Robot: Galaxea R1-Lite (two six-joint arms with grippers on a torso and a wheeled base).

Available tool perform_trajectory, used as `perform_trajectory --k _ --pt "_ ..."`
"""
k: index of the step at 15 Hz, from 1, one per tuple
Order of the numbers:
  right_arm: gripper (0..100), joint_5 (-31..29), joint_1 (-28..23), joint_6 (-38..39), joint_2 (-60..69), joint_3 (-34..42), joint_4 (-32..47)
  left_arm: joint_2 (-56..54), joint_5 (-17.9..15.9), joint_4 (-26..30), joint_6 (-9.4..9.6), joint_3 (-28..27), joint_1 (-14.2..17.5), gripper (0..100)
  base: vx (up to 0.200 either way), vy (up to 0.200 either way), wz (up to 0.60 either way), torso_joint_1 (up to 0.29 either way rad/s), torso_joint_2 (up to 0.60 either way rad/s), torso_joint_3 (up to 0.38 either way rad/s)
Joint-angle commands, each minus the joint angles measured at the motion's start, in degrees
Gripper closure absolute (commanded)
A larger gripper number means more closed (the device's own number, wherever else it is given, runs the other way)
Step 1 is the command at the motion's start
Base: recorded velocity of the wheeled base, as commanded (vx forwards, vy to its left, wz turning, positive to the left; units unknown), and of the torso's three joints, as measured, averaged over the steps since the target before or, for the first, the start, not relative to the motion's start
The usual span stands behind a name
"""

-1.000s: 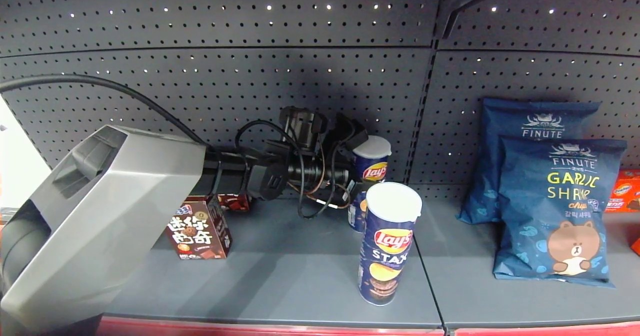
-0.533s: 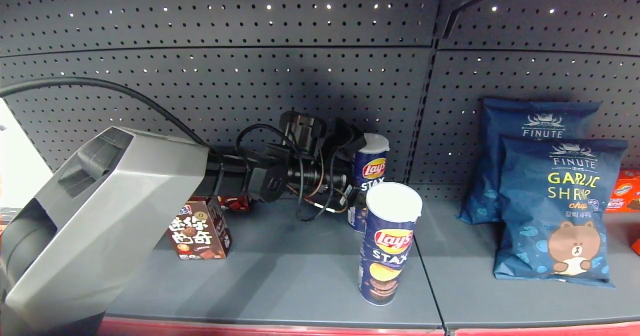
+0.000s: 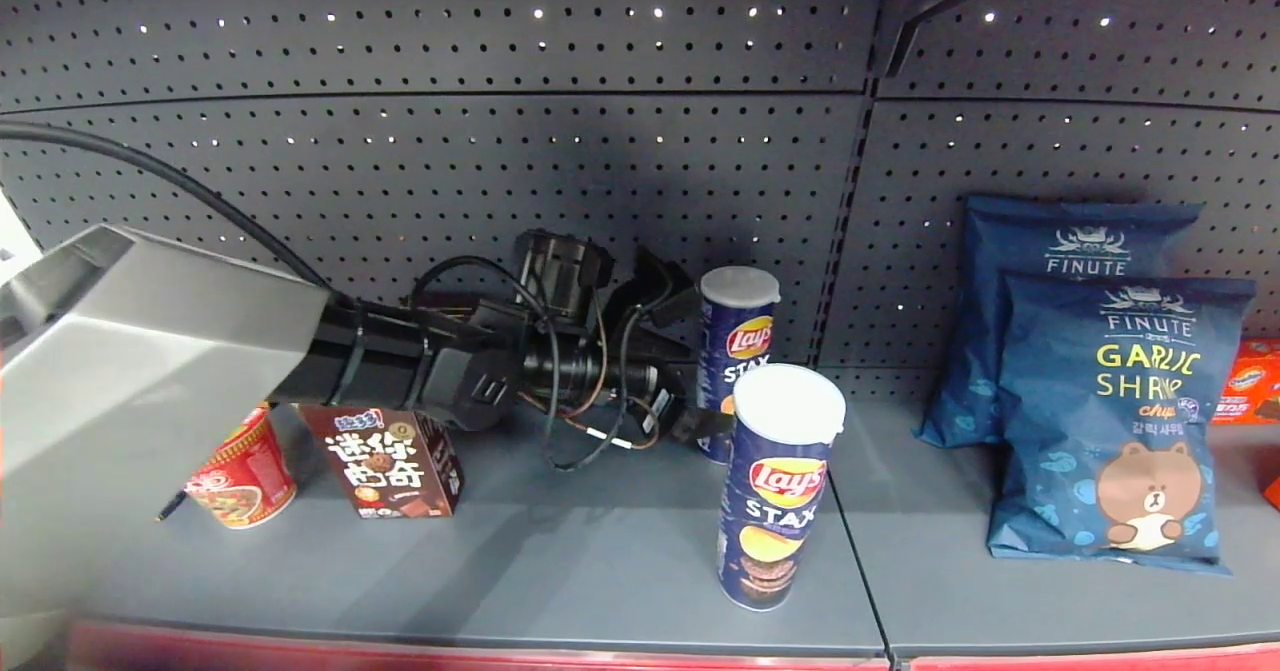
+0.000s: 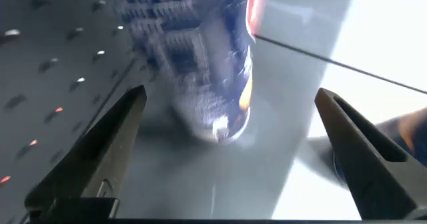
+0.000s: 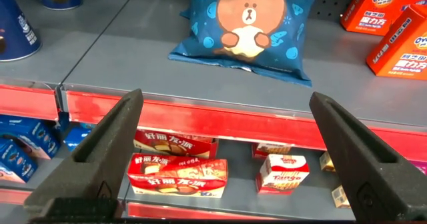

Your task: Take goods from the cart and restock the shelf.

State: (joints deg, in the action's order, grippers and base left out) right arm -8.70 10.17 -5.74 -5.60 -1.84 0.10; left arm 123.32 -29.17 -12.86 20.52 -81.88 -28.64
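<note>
Two dark blue chip cans stand upright on the grey shelf (image 3: 560,551). The rear can (image 3: 738,336) is close to the pegboard, and the front can (image 3: 780,481) is near the shelf's edge. My left gripper (image 3: 690,361) is open just left of the rear can and holds nothing. In the left wrist view its fingers (image 4: 100,157) are spread wide, with the rear can (image 4: 213,71) standing free beyond the left gripper (image 4: 230,97). My right gripper (image 5: 225,99) hangs open and empty in front of the shelf's red edge (image 5: 200,114), below a bear-print chip bag (image 5: 247,21).
A brown chocolate box (image 3: 390,461) and a red cup of noodles (image 3: 240,471) stand under my left arm. Blue snack bags (image 3: 1110,421) lean at the right, with orange boxes (image 3: 1245,381) beyond them. Boxed goods (image 5: 177,174) fill the lower shelf.
The rear can came down from a tilt to stand upright. My left gripper let it go and drew back leftward, uncovering the red cup of noodles.
</note>
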Motion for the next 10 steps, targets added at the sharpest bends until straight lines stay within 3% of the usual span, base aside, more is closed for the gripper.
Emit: perform_trajectory --k 1,4,7,10 --pt "0 0.1 0.0 -0.1 -0.1 0.0 0.0 -8.6 0.1 -3.5 -0.21 8.8 1.7 0 0.000 0.000 0.00 0.000 0.00 0.000" --pt "0 1.0 0.0 -0.4 -0.1 0.0 0.1 -17.6 0.3 -4.5 -0.13 17.4 4.6 0 0.000 0.000 0.00 0.000 0.00 0.000" --pt "0 0.9 0.0 -0.5 -0.1 0.0 0.1 -25.1 1.1 -5.1 -0.48 23.9 4.7 0 0.000 0.000 0.00 0.000 0.00 0.000" --pt "0 9.3 0.2 -3.1 -7.9 -5.5 -0.3 -34.0 7.1 -7.4 -4.08 27.8 3.6 0 0.000 0.000 0.00 0.000 0.00 0.000"
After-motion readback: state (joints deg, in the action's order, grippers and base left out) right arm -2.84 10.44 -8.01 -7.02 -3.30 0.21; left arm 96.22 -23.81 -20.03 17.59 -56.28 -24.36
